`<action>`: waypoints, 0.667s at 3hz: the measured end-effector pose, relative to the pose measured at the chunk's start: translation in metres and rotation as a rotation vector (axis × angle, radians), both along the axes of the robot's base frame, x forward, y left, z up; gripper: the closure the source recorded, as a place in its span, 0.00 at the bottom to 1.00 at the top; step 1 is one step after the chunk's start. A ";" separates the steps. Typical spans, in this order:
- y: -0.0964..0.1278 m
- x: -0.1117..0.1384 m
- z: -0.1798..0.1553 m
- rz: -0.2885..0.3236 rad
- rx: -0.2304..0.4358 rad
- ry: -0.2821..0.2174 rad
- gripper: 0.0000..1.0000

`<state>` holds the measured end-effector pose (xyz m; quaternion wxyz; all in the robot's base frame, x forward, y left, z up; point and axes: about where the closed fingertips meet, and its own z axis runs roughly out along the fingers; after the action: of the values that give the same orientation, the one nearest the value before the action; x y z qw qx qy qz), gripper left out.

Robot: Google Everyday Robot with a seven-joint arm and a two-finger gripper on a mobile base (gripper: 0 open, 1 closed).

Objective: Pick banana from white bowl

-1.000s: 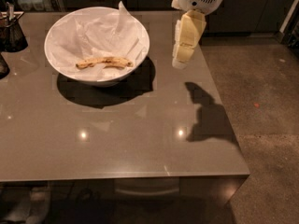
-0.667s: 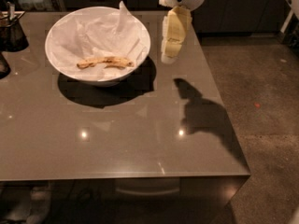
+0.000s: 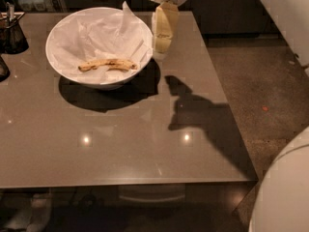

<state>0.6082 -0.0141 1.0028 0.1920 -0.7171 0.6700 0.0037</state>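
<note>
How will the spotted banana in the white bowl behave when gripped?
Probably soft: the slim, brown-spotted yellow banana looks ripe and may bruise. The crumpled white paper beneath could slide or lift along. The end effector hangs outside the rim of the round white bowl.

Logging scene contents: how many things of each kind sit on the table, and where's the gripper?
Bowl: 1
Banana: 1
Paper liner: 1
Dark containers: 2
Total: 5
Gripper: hangs just right of the bowl, over the table.
</note>
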 end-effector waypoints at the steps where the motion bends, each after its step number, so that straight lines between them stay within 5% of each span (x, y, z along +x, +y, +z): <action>1: 0.022 0.010 0.004 0.044 0.040 -0.016 0.00; 2: 0.052 0.027 0.011 0.090 0.057 -0.022 0.00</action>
<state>0.6353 0.0378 1.0140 0.2194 -0.7409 0.6344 0.0236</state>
